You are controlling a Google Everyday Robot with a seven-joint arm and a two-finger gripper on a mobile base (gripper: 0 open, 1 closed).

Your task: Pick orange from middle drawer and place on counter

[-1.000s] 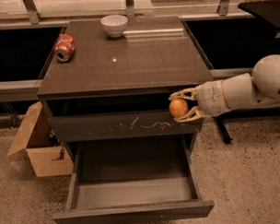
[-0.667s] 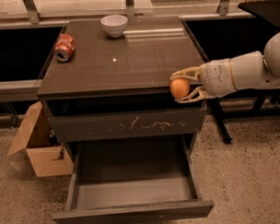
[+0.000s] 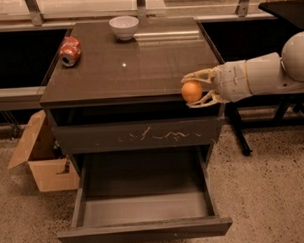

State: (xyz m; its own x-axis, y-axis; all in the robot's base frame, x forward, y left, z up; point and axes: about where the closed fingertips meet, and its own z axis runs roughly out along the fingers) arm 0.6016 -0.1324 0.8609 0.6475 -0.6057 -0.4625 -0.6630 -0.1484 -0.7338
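Gripping the orange [image 3: 192,91] between its two pale fingers, the robot's gripper [image 3: 190,91] hangs at the front right corner of the counter [image 3: 140,64]. The fingers are closed only as far as the fruit allows, one curving over its top and one under it. The fruit is off every surface. It sits level with the slab's front lip, and from this angle it is hard to say whether it has cleared the edge.

The white arm [image 3: 260,77] reaches in from the right, roughly level, which suits a sideways carry onto the top.

Below, the middle drawer [image 3: 145,209] stands pulled well out, its grey floor bare. Above it, the drawer front with pale scratches [image 3: 147,136] is partly open.

On the glossy top, a red soda can [image 3: 69,50] lies on its side near the left edge and a white bowl [image 3: 124,27] stands at the back. Both are well apart from the gripper. A cardboard box [image 3: 38,157] rests on the floor to the left of the cabinet.

By the look of it, the pick is done and the placing remains. The likely need is to bring the orange inward over bare slab before lowering, since a round fruit released at the lip could roll off.
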